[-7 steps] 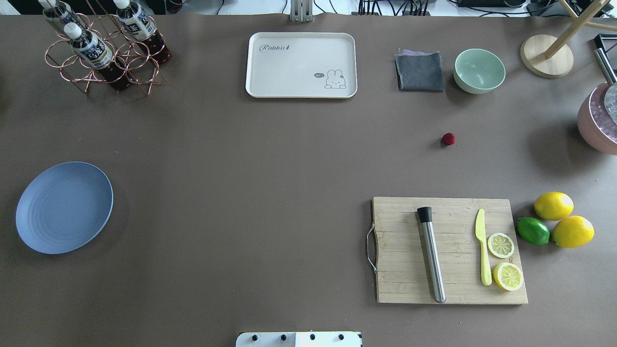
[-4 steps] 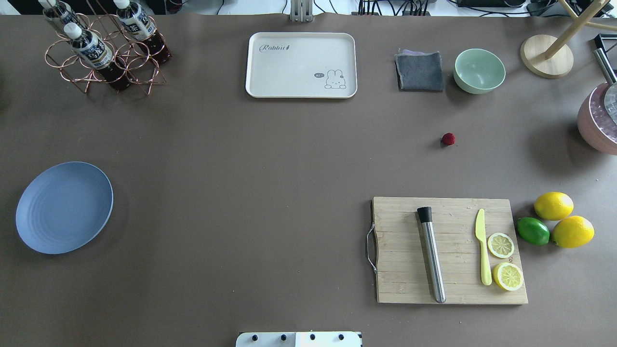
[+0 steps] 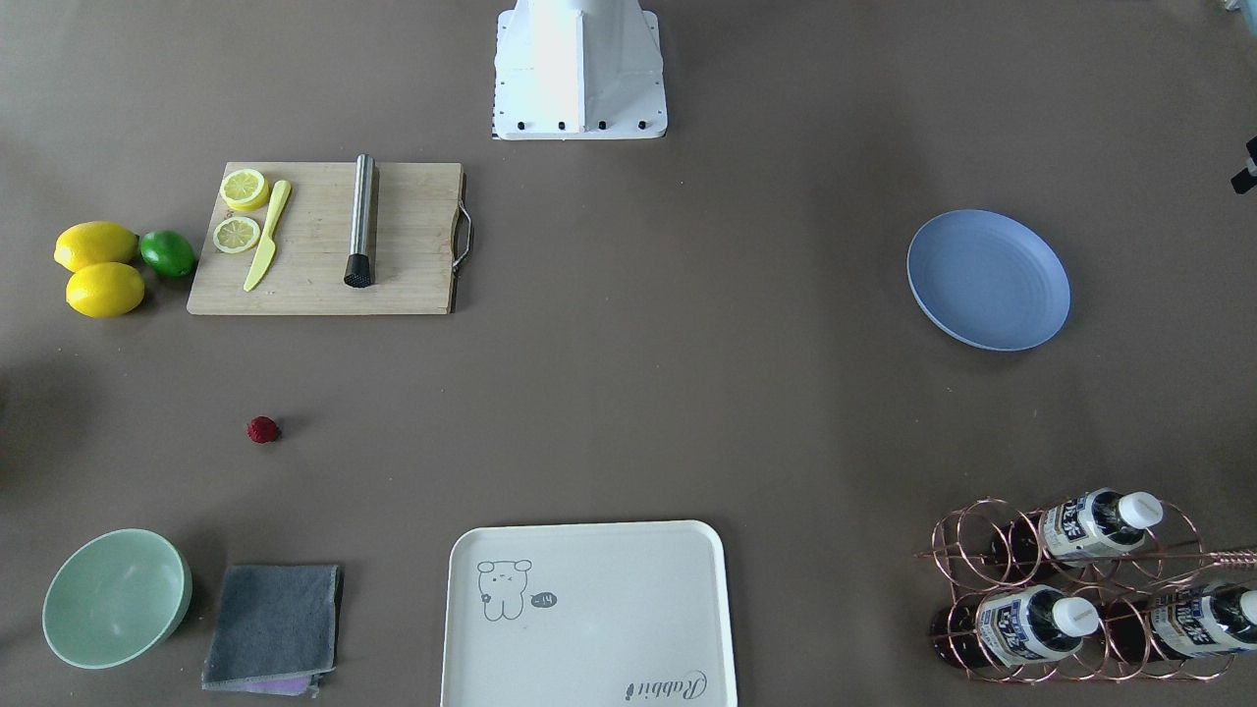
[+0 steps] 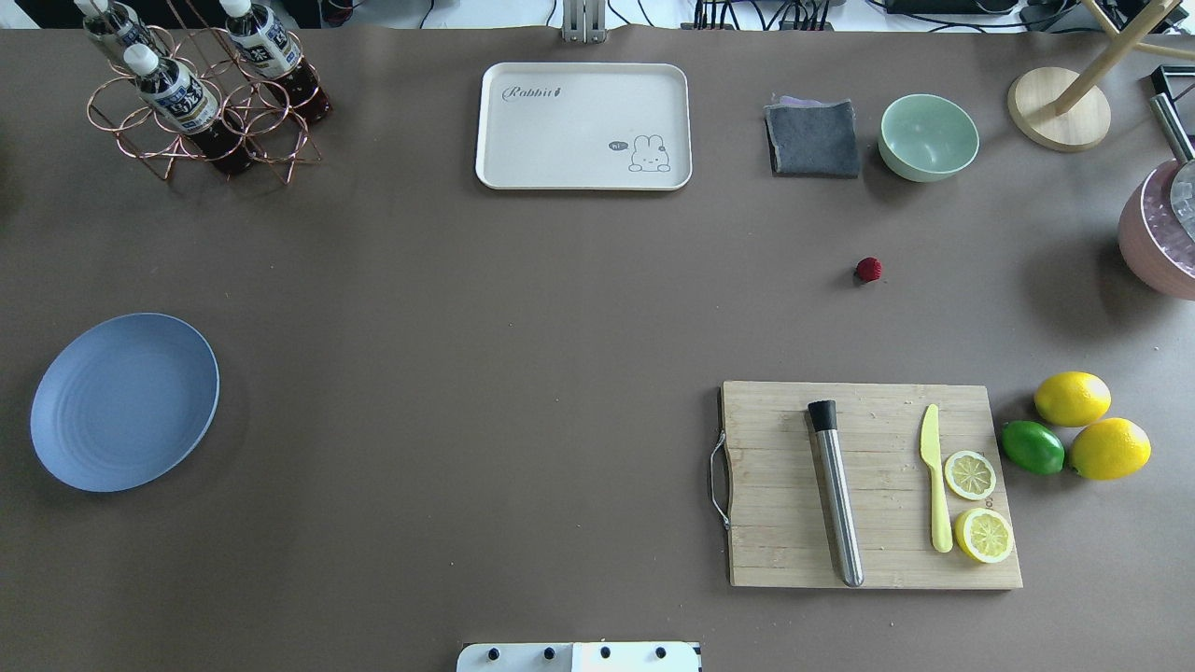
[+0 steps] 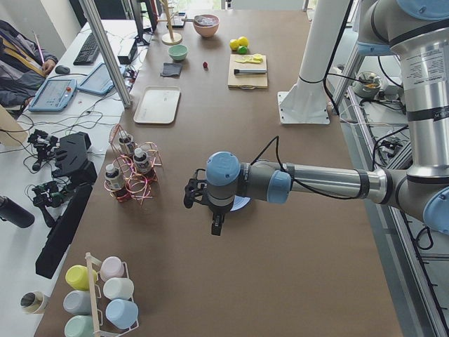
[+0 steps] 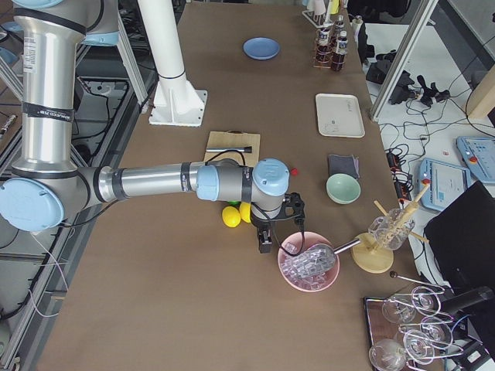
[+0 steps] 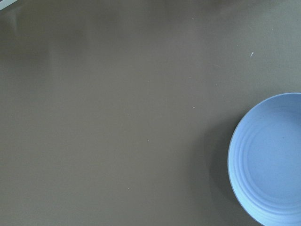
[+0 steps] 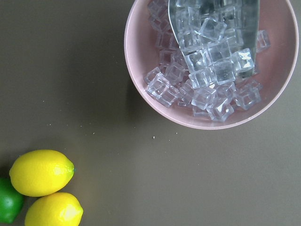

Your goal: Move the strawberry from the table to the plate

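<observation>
Well clear of strawberry [image 4: 868, 270], left gripper [image 5: 215, 225], right gripper [image 6: 263, 241], jaws' opening indiscernible.

Close by the left pincer [image 5: 215, 226], the plate [image 7: 268, 160] is periwinkle blue with faint concentric ridges, on a plain matte brown-grey table [image 7: 117, 117]. Near the right pincer [image 6: 264, 243], the bowl [image 8: 141, 70] is pink, its ice cubes [image 8: 207, 70] clear, the two lemons [image 8: 41, 172] bright yellow and the lime [image 8: 9, 200] green. Well away from both, the strawberry [image 4: 868, 270] is dark red and bumpy.
</observation>
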Robot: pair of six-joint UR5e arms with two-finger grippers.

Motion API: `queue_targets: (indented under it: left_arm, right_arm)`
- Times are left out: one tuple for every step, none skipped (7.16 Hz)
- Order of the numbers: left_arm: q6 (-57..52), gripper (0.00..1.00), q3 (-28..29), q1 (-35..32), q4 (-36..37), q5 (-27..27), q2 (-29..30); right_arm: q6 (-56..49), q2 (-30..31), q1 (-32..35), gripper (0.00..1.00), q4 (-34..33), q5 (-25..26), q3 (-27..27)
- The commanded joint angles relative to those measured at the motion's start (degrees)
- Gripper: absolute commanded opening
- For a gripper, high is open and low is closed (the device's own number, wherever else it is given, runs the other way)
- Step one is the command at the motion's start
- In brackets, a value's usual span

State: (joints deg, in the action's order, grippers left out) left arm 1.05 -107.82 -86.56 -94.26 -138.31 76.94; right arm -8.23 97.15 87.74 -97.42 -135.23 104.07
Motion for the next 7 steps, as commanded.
queue_targets:
  left_arm:
    - [-5.0, 0.97, 0.4, -0.3, 3.5, 0.1, 0.4]
    - [-6.7, 0.97, -0.1, -1.0, 4.8, 0.1, 1.3]
    - [-6.7, 0.97, -0.1, -1.3, 4.7, 0.1, 0.8]
    - [-6.1, 0.97, -0.3, -1.0, 4.6, 1.9, 1.5]
    - [-5.8, 0.97, -1.6, -1.2, 4.4, 2.3, 0.9]
    - [-3.5, 0.97, -1.9, -1.2, 4.3, 2.3, 0.9]
    - [-2.6, 0.97, -1.6, -0.7, 3.1, 2.4, 1.0]
  right_arm:
    - [-0.5, 0.1, 0.0, 1.00, 0.0, 0.7, -1.8]
    - [-0.7, -0.3, 0.1, 1.00, 0.0, 0.7, -1.4]
    - [-0.6, -0.1, 0.0, 1.00, 0.0, 0.2, -1.8]
    - [-0.4, 0.1, 0.0, 1.00, 0.0, 0.0, -1.0]
    - [0.0, -0.1, 0.0, 1.00, 0.0, 0.2, -1.6]
    - [0.1, -0.7, -0.5, 1.00, 0.1, 0.2, -1.4]
    - [0.2, -0.7, -1.0, 1.00, 0.1, -0.3, -0.5]
